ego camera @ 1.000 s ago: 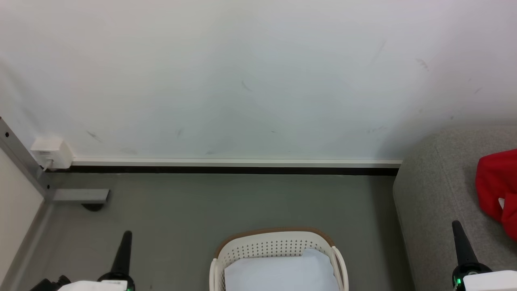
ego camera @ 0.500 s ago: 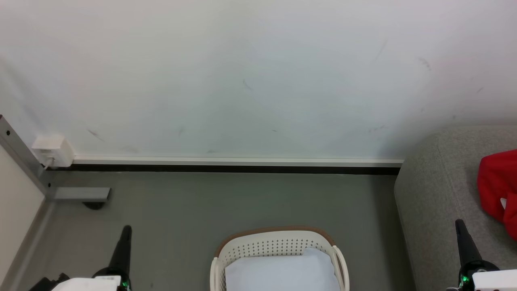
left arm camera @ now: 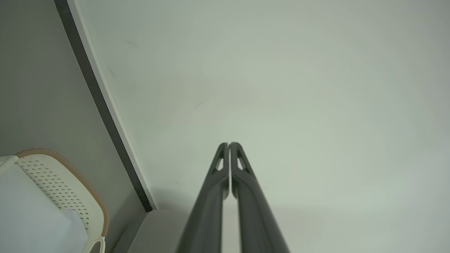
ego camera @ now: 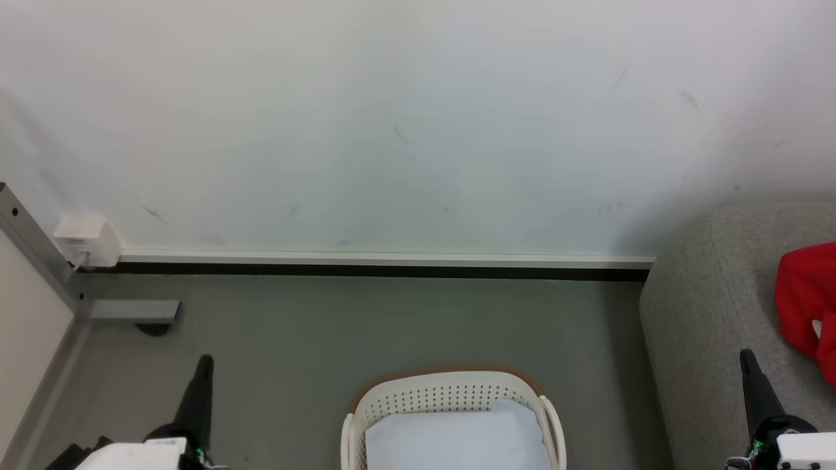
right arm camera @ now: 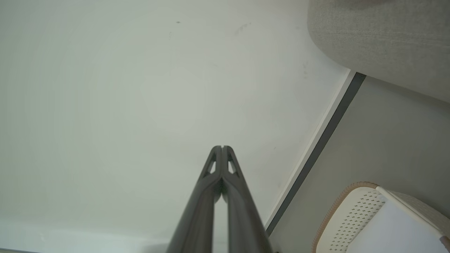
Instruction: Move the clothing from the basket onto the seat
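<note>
1. The clothing [ego camera: 808, 307], a bright red heap, lies on the seat [ego camera: 705, 313] at the right edge of the head view, partly cut off by the frame.
2. The basket [ego camera: 444, 395] stands on the floor [ego camera: 366, 326] at the lower middle, beside the seat and well apart from the clothing. Its visible part holds a pale white pad [ego camera: 457, 437] and no red fabric. Its near part is cut off by the bottom edge, so I cannot tell what is there.
3. The left gripper [left arm camera: 229, 144] has its fingers pressed together and carries nothing; it points toward the white wall [left arm camera: 316, 88]. The right gripper [right arm camera: 222, 147] is the same: fingers pressed together, empty.
4. In the head view the grippers stand low, one at each side of the basket, touching nothing.
5. I judge that the moving step is finished, or that the robot is between two garments.
6. The next move calls first for a look into the hidden part of the basket. If a garment is there, the fingers must spread, come down inside the rim, and pinch the red fabric, not the pad.
</note>
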Available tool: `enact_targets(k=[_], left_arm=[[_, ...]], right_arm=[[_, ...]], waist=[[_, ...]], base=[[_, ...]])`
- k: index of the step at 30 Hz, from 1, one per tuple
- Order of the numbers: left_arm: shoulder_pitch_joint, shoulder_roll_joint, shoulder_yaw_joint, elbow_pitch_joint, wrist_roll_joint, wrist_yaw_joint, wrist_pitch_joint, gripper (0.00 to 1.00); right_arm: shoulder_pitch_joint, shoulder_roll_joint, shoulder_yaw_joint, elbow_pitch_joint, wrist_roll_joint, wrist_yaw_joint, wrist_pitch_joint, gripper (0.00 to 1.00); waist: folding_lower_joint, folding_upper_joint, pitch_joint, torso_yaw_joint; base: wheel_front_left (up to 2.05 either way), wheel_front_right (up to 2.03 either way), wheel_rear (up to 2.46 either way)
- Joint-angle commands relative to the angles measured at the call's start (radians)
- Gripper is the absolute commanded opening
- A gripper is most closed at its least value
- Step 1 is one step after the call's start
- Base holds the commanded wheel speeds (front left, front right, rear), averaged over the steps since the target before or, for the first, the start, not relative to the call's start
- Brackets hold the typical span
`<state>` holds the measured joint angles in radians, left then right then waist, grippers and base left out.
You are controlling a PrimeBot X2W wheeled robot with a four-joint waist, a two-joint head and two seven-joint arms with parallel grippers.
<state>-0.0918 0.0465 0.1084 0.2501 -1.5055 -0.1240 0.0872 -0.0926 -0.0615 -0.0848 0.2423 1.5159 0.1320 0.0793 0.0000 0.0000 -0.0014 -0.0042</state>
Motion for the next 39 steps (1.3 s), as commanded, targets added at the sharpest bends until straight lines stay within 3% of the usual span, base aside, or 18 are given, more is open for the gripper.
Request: enact_targets(k=[1, 15, 39], left_arm=[[-0.011, 0.007, 0.005, -0.005, -0.02, -0.006, 0.006, 0.0], [-0.022, 0.007, 0.008, -0.006, -0.115, -0.01, 0.031, 0.0], [-0.021, 0.007, 0.008, -0.006, -0.113, -0.01, 0.031, 0.0]], right_arm=[[-0.014, 0.001, -0.007, 0.001, 0.026, -0.002, 0.005, 0.0], [-0.021, 0.005, -0.023, 0.003, 0.109, -0.002, 0.031, 0.0], [-0.021, 0.007, -0.026, 0.003, 0.1, -0.002, 0.033, 0.0]], waist=[[0.0, 0.0, 0.0, 0.0], [0.0, 0.0, 0.004, 0.004], [0.0, 0.0, 0.004, 0.004]], base=[[0.0, 0.0, 0.0], [0.0, 0.0, 0.0], [0.0, 0.0, 0.0]])
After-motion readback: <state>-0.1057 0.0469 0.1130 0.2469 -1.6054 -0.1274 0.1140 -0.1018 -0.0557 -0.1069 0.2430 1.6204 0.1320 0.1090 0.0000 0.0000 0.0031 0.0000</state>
